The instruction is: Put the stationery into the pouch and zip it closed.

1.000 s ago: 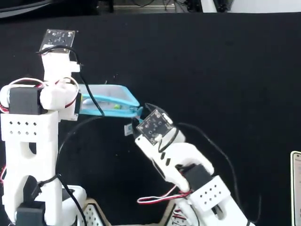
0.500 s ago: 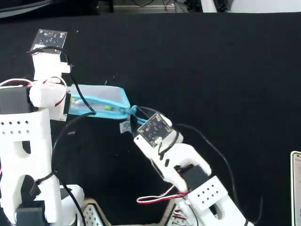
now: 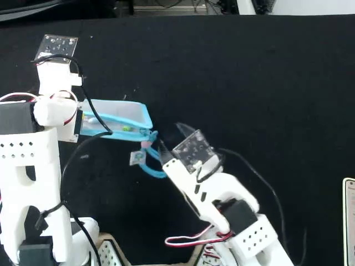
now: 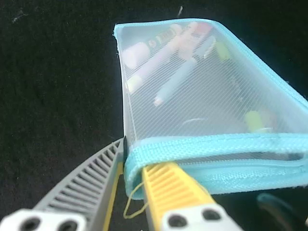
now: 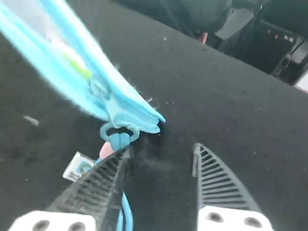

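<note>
Left gripper (image 4: 134,161): its 2 fingers, grey and yellow, pinch the pouch's end seam. The left wrist view shows this plainly, while in the high view the arm covers the grip.
Pouch (image 3: 119,115): translucent with teal edging, held up above the table between the 2 arms.
Stationery (image 4: 166,53): pens and markers inside, seen through the mesh wall.
Zip pull (image 5: 113,110): at the pouch's end nearest the right gripper, with a teal cord (image 3: 151,166) and a small tag (image 3: 136,158) trailing from it.
Right gripper (image 5: 162,147): fingers spread, holding nothing, just beside the cord.
Table (image 3: 266,83): black cloth.
Room: dark furniture beyond the far edge.
</note>
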